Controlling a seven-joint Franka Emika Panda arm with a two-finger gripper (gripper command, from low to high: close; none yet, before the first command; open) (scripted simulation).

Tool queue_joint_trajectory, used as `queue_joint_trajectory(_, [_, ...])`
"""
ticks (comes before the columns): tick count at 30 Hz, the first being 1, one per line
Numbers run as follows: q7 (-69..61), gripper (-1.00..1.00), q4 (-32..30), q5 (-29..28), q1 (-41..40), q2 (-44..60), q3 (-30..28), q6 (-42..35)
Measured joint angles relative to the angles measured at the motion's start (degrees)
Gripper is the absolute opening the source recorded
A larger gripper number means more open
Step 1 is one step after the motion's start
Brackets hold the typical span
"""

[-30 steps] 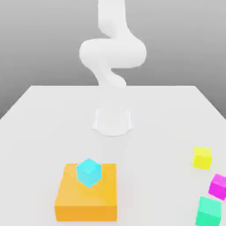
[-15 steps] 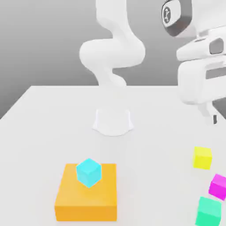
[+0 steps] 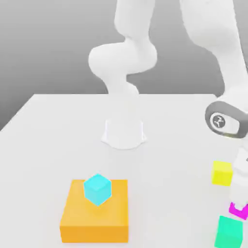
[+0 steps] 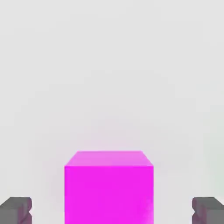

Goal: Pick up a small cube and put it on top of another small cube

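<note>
A small magenta cube (image 3: 237, 210) rests on the white table near the exterior view's right edge, partly covered by my hand. My gripper (image 3: 239, 201) has come down over it. In the hand view the magenta cube (image 4: 109, 188) sits centred between the two dark fingertips (image 4: 15, 209), with a clear gap on each side, so my gripper (image 4: 112, 210) is open and straddles the cube without touching it. A yellow cube (image 3: 222, 173) lies just behind it and a green cube (image 3: 228, 231) just in front. A cyan cube (image 3: 98, 189) sits on a flat orange block (image 3: 95, 219).
The arm's round white base (image 3: 124, 133) stands at the table's middle rear. The orange block occupies the front of the exterior view's left half. The yellow and green cubes sit close on either side of the magenta one, near the table's edge (image 3: 232, 116).
The hand entered from the upper right and dropped down onto the magenta cube. None of the cubes has moved.
</note>
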Motion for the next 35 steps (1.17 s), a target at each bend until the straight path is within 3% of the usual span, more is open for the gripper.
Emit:
queue_joint_trajectory(6, [0.2,-1.0,0.1,-0.2,0.1,0.4,-0.1,0.3])
queue_joint_trajectory(12, [-4.9,-1.0,-3.0,4.1,-4.2,-10.7,2.0,-7.5])
queue_joint_trajectory(20, [-21.7,-1.0,-11.8,7.9,-21.5,-27.4,-7.6,-14.7])
queue_joint_trajectory(26, [-32.9,-1.0,-18.6,8.2,-29.6,-39.2,-15.8,-19.8])
queue_joint_trajectory(32, [-36.5,-1.0,-21.5,10.0,-30.8,-32.1,-18.1,-10.0])
queue_joint_trajectory(33, [-36.6,1.0,-21.7,10.1,-30.8,-31.1,-18.2,-8.8])
queue_joint_trajectory(35, [-36.6,1.0,-21.7,10.1,-30.8,-31.1,-18.2,-8.8])
